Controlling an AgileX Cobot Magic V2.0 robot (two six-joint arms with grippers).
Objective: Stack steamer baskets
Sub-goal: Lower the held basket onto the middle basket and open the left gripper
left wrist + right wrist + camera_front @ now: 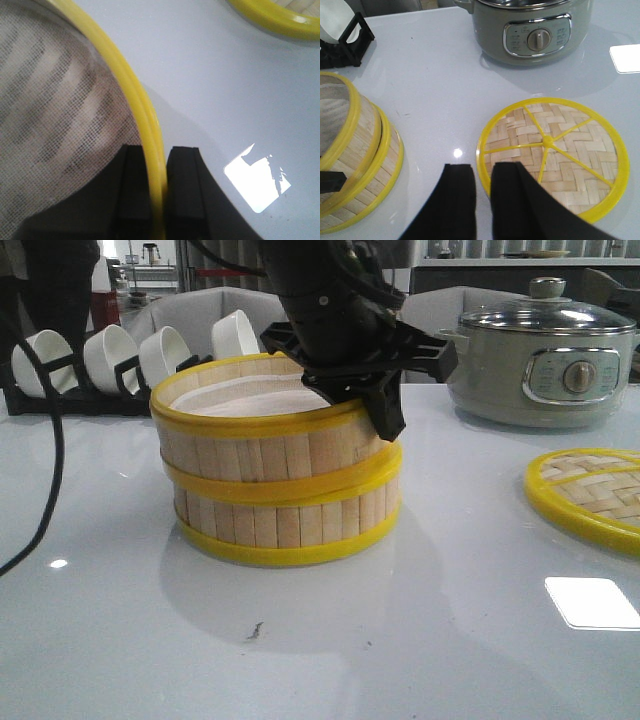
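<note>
atop slatted bamboo basket (pixel 285 520), round twin (pixel 270 435)

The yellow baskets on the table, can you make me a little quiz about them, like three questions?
1. True or false: the upper steamer basket sits on the lower steamer basket.
2. Which end effector pinches the upper basket's rim? A) left end effector B) right end effector
3. Fill in: the woven lid lies flat on the ______, apart from the baskets.

Key
1. True; in the front view it looks slightly tilted and offset.
2. A; a finger sits on each side of the yellow rim.
3. Table, in front of the cooking pot.
</note>
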